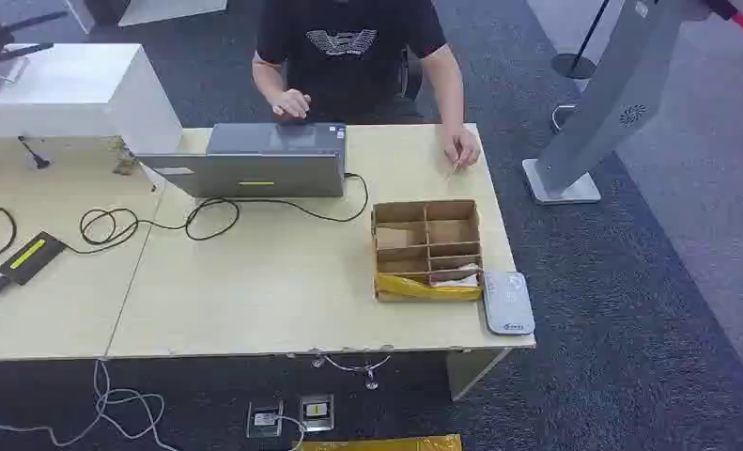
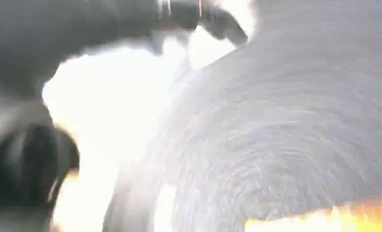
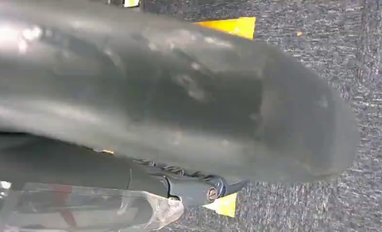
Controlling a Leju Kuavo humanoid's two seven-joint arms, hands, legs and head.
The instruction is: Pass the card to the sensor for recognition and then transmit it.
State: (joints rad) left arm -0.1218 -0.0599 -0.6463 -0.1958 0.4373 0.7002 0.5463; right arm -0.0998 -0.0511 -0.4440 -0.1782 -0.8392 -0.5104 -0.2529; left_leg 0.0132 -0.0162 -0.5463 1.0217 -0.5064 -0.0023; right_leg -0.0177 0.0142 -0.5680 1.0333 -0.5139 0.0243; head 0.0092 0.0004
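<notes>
You are looking at a laptop (image 1: 266, 160) sitting left of a cardboard divider box (image 1: 427, 248), with the grey sensor (image 1: 507, 302) lying just beside the box's right end. A card is not making itself out. The left wrist view is blurring; both hands are set fully open.

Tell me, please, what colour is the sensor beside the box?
Light grey sensor, clearest in the head view.
</notes>
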